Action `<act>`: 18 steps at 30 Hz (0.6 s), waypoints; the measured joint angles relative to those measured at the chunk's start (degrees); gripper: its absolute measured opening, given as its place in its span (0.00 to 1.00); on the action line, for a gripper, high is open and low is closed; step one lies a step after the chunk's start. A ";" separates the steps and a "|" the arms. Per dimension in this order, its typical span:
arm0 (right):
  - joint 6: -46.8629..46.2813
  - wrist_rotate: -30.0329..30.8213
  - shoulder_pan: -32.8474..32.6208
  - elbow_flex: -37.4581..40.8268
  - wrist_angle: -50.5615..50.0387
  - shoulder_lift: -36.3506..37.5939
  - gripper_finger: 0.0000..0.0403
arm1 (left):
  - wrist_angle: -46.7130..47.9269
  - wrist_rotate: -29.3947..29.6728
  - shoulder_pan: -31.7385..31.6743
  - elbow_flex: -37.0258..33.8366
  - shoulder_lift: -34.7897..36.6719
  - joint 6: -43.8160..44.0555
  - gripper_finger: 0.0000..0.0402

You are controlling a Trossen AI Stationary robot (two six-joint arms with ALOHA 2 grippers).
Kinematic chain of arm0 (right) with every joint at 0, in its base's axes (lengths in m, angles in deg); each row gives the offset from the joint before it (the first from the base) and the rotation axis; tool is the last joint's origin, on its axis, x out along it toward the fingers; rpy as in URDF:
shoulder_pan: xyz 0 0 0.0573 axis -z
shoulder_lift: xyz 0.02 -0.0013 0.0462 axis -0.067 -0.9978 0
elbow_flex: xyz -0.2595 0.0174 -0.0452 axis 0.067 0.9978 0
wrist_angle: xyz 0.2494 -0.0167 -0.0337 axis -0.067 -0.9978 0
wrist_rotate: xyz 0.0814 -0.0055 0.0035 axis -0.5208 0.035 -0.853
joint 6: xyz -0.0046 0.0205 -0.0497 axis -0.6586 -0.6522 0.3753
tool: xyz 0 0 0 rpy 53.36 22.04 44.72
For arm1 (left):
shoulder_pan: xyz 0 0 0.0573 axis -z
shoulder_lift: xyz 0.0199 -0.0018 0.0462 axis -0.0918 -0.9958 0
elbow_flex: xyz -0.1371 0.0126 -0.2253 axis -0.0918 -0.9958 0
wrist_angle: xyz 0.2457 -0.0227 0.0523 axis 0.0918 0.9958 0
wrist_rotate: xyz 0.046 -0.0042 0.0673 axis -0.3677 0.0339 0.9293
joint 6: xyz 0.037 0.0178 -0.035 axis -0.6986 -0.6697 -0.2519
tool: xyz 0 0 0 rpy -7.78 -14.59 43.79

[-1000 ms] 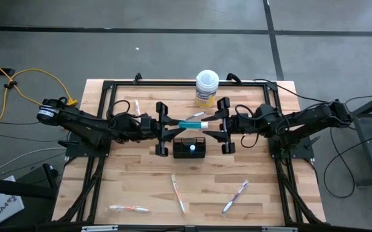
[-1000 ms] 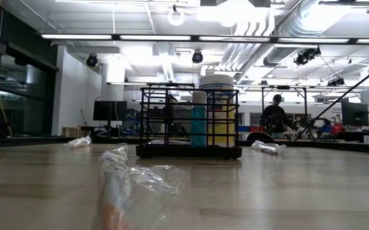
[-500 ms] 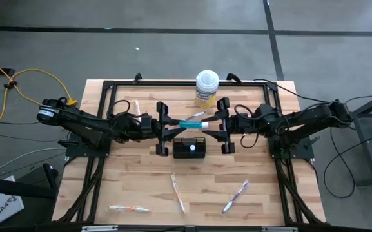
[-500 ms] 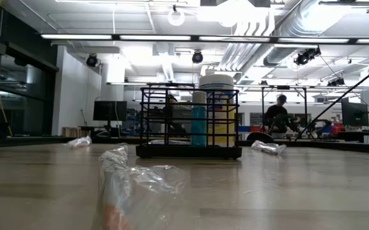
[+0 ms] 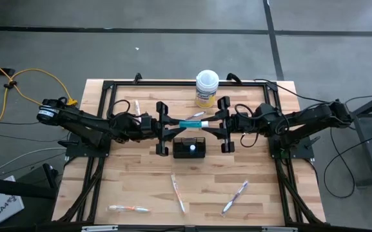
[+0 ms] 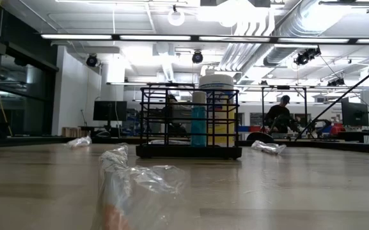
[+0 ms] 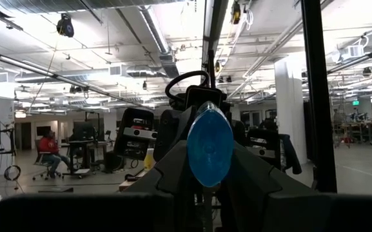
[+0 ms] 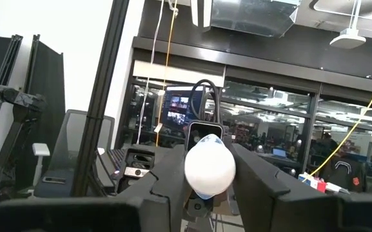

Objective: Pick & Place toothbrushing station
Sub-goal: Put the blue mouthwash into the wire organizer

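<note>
High view: we are holding a teal tube (image 5: 189,124) level between both grippers, above the table (image 5: 269,193) just behind the holder (image 5: 189,147). Our left gripper (image 5: 171,126) is clamping the tail end; our right gripper (image 5: 209,123) is gripping the white cap. Probably a handover, so the tube can drop upright beside the one already standing in the holder. Toothbrushes (image 5: 178,193) are lying loose nearer the front.

Teal tube (image 5: 190,124) with white cap; black mesh holder (image 5: 189,147); yellow tub (image 5: 206,88), white lid; pale wood-grain tabletop (image 5: 134,183); dark claws.
</note>
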 joint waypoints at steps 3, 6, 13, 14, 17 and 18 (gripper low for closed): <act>0.00 0.09 0.00 0.00 -0.06 0.00 0.23 | -0.01 -0.02 0.00 0.00 0.00 0.00 0.19; 0.00 0.09 0.00 -0.02 -0.10 0.00 0.23 | -0.01 -0.05 0.05 0.00 0.00 0.00 0.19; -0.07 -0.07 -0.02 -0.02 -0.26 0.00 0.23 | 0.07 -1.91 0.33 0.00 -0.01 -0.01 0.23; -0.18 -0.14 -0.02 -0.02 -0.32 0.00 0.23 | 0.11 -2.17 0.35 0.00 -0.02 -0.01 0.25; -0.50 -0.46 -0.02 -0.02 -0.64 0.00 0.22 | 0.10 -2.62 0.39 0.00 -0.03 -0.23 0.29; -0.58 -0.40 -0.02 -0.02 -0.81 0.00 0.22 | 0.06 -2.62 0.39 0.00 -0.02 -0.22 0.31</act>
